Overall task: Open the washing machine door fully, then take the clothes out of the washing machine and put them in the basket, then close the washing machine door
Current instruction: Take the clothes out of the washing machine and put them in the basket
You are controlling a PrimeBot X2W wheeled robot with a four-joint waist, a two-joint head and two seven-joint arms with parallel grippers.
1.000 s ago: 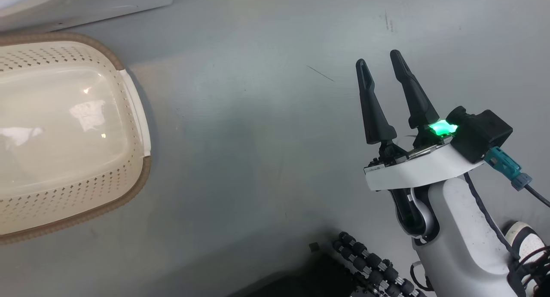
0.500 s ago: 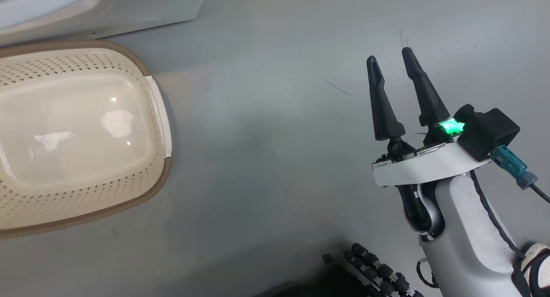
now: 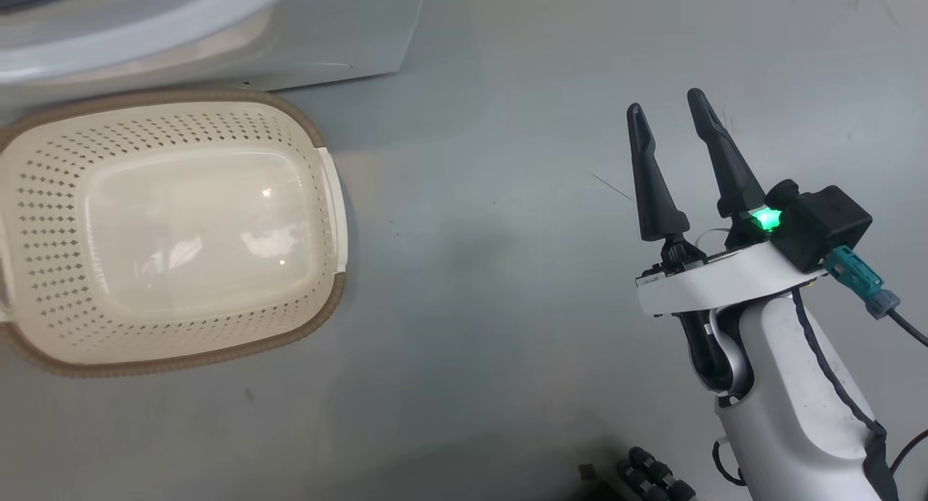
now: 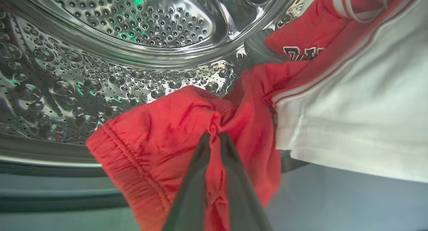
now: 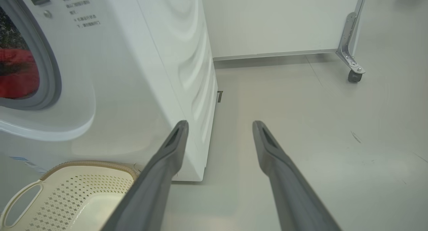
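Note:
Inside the steel drum (image 4: 133, 20) of the washing machine (image 5: 140, 74), my left gripper (image 4: 214, 136) is shut on a fold of red fabric (image 4: 150, 134) from the clothes. A white piece (image 4: 361, 100) and a red garment with white trim (image 4: 311, 27) lie to its right. Red clothes (image 5: 16, 74) show through the uncovered drum opening. The washing machine door is out of view. The cream basket (image 3: 319, 135) stands empty on the floor in front of the washing machine (image 3: 348, 30). My right gripper (image 3: 665, 102) hangs open over bare floor, right of the basket (image 5: 90, 164).
Grey floor stretches right of the washer. A panel on a metal frame with a caster (image 5: 354, 75) stands at the far right. Dark parts of my base (image 3: 645, 479) show at the bottom edge.
The head camera has swung, so more of the basket and the washer front now fills the picture. My right gripper stays open in much the same pose.

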